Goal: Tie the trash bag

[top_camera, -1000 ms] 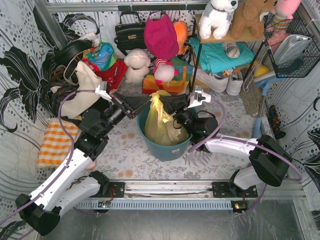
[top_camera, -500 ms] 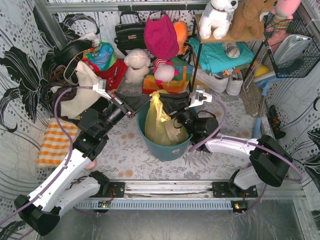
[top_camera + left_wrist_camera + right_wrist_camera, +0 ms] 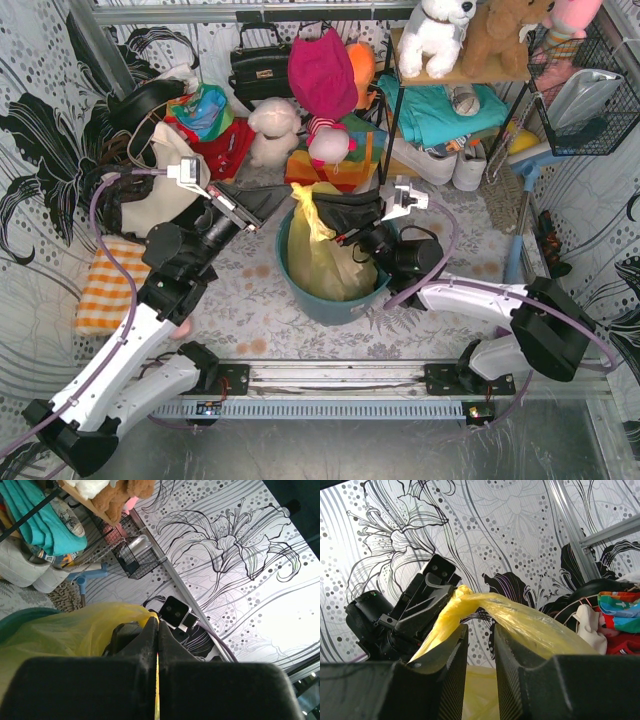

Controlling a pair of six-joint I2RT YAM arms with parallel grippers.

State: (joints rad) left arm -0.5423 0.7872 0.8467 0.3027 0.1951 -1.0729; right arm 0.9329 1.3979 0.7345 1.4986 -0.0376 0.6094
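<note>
The yellow-green trash bag [image 3: 322, 262] sits in the teal bin [image 3: 335, 300] at mid table. Its top is drawn into a twisted strand [image 3: 520, 616] with a small knot-like bunch [image 3: 463, 594] at the end. My left gripper [image 3: 280, 203] is at the bag's upper left; in its wrist view the left gripper [image 3: 159, 624] is shut, with a thin yellow sliver of bag film [image 3: 75, 630] pinched between the jaws. My right gripper [image 3: 338, 214] is at the bag's upper right. In its wrist view the right gripper [image 3: 479, 630] stands open under the strand, which drapes over its fingertips [image 3: 459, 635].
A cream tote [image 3: 170, 175] and an orange checked cloth [image 3: 110, 285] lie on the left. Plush toys [image 3: 272, 130], a black handbag [image 3: 258, 68] and clothes crowd the back. A shelf rack [image 3: 395, 120] and a wire basket [image 3: 590, 110] stand at the right.
My left gripper has shut on the bag's top and drawn back to the upper left. My right gripper has opened and let go of the strand.
</note>
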